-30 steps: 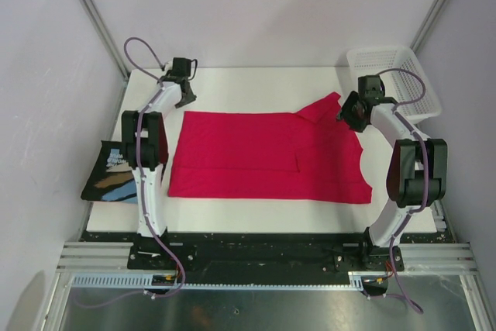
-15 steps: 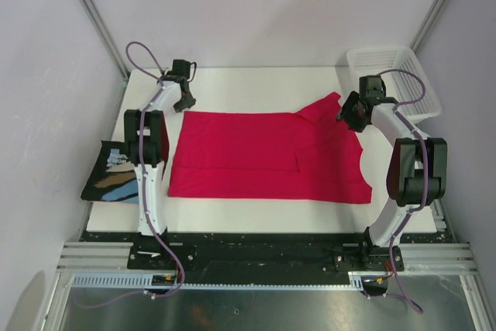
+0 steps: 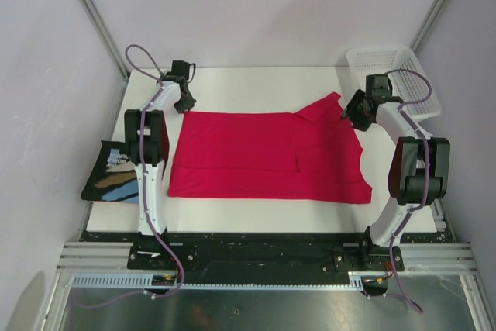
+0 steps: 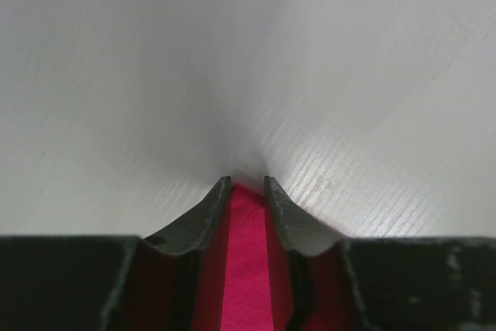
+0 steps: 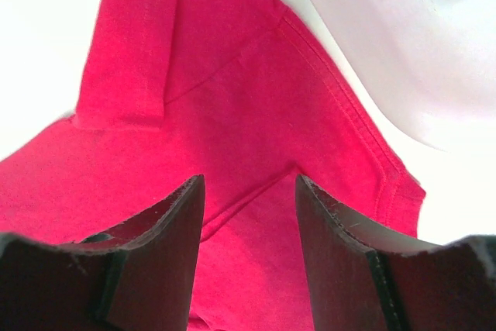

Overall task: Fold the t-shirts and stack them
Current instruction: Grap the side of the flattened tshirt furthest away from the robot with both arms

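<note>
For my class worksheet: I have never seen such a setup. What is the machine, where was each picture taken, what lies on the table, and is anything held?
Two robot arms stand at a table. One picture looks down from above; the other two come from wrist cameras. A pink shirt lies flat, a black printed shirt at the left edge, a white basket far right. The left gripper straddles the pink shirt's corner, grip unclear; the right gripper hovers open.

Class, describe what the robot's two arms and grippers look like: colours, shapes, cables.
Both arms, left arm and right arm, have white links with bulky black joint housings. A thin purple cable loops along each. The left gripper and right gripper have dark, curved, tapering fingers.
</note>
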